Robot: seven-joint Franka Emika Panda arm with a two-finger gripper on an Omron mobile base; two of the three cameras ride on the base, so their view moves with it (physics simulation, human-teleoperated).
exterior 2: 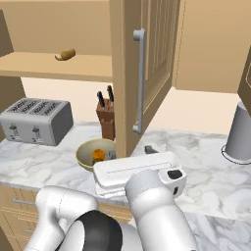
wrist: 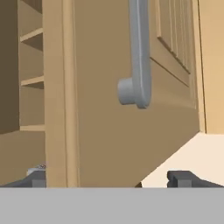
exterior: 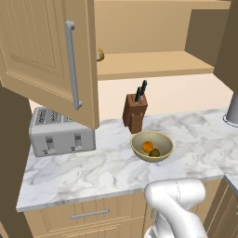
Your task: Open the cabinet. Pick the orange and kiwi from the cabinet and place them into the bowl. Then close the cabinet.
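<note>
The cabinet (exterior: 153,60) stands open, its left door (exterior: 37,51) swung out over the toaster. The right door (exterior 2: 147,73) hangs open with its grey bar handle (exterior 2: 139,81) facing me; up close I see that handle's lower end (wrist: 138,83). On the counter the bowl (exterior: 139,149) holds the orange (exterior: 147,146) and the kiwi (exterior: 154,152); the right base view shows the bowl (exterior 2: 86,156) with the orange (exterior 2: 98,155) in it. My gripper (exterior 2: 130,152) is open just below the right door's bottom edge, one fingertip on each side of it (wrist: 109,179).
A tan-brown roundish item (exterior: 99,55) lies on the cabinet shelf. A knife block (exterior: 135,111) stands behind the bowl, a silver toaster (exterior: 60,132) at the left, a grey cylindrical appliance (exterior 2: 240,132) at the right. Drawer fronts (exterior: 90,214) run under the marble counter.
</note>
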